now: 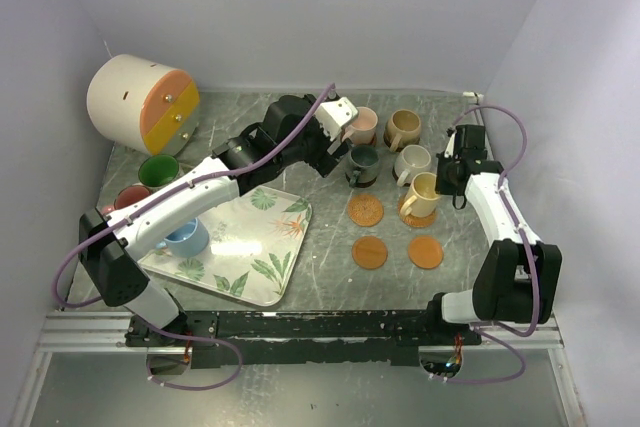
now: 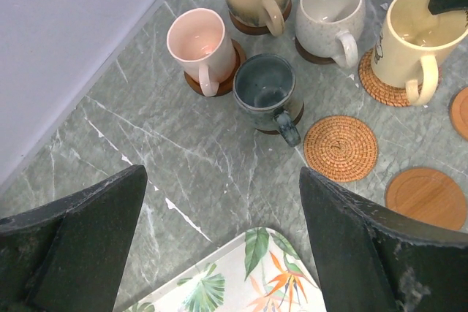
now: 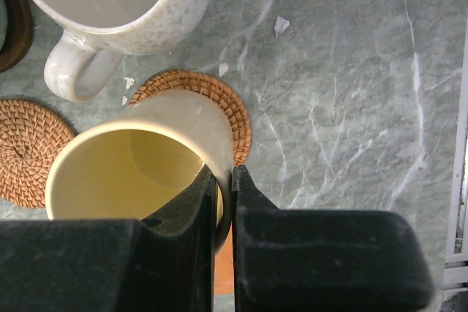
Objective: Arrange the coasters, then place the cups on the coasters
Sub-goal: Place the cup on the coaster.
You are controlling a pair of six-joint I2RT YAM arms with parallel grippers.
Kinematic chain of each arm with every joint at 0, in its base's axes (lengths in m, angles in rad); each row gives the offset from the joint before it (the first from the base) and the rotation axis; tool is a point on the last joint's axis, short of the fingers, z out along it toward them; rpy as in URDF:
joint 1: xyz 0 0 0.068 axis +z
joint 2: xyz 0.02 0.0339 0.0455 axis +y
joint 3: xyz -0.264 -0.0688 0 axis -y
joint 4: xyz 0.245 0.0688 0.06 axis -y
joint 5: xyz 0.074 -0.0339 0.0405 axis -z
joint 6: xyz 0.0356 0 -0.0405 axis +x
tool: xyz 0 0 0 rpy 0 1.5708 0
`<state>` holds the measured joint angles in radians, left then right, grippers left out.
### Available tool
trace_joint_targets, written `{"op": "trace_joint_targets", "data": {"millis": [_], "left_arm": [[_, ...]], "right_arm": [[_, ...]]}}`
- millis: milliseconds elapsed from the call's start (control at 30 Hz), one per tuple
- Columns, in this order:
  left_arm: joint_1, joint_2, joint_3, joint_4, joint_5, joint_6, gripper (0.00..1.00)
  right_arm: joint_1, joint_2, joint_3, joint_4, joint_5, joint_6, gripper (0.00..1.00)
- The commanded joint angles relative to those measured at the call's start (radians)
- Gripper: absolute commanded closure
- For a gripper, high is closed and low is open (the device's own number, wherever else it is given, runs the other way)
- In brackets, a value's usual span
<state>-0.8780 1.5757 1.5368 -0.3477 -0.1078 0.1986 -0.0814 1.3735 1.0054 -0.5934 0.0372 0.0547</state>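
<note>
Jaws of the right gripper (image 3: 223, 174) pinch the yellow cup (image 3: 124, 173) to sit it on its coaster (image 3: 232, 118); left gripper (image 2: 221, 184) is wide open, empty

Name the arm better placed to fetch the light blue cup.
Left. The left tool is open, with the light blue cup beside that arm; the right tool grips the yellow cup.

No legible text, label, brand or number noted anywhere in view. The yellow cup (image 2: 417, 52) carries a small dark print on its side, too small to be read.
</note>
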Motion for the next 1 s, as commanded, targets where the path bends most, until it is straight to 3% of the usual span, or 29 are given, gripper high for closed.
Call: {"op": "trace_joint_targets", "data": {"millis": [0, 967], "left_arm": [[0.004, -0.017, 0.008, 0.028, -0.001, 0.008, 0.04], [0.004, -0.001, 0.016, 0.013, 0.030, 0.011, 0.04]], "right_arm": [[-0.008, 0.009, 0.002, 0.072, 0.003, 0.038, 1.00], [-0.012, 0.057, -0.049, 0.113, 0.013, 0.039, 1.00]]}}
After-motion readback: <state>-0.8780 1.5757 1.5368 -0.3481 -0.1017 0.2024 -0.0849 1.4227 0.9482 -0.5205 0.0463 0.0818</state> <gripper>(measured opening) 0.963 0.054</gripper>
